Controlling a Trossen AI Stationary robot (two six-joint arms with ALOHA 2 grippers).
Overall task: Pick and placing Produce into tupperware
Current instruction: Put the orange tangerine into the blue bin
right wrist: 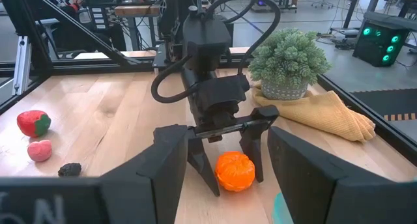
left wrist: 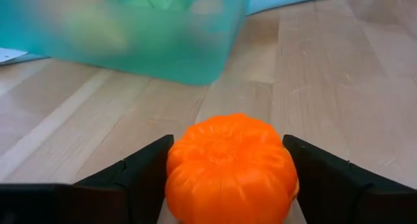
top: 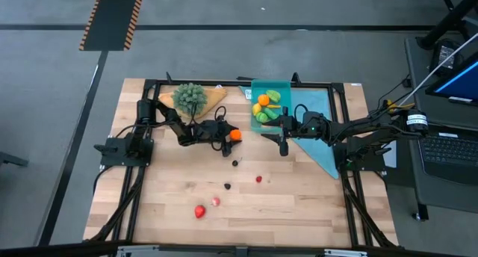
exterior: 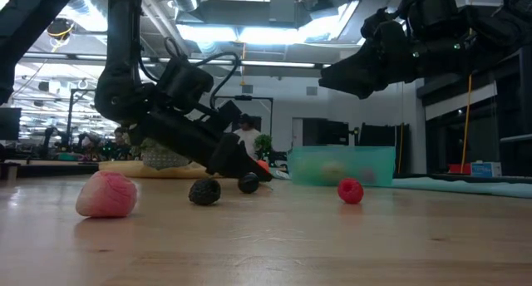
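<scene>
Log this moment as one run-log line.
left gripper: closing around orange pumpkin on table | right gripper: open, empty, beside tupperware | loose produce remains on table

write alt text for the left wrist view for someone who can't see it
An orange toy pumpkin sits on the wooden table between the left gripper's two dark jaws, which stand close on either side of it. Beyond it is the translucent teal tupperware with blurred produce inside.
</scene>
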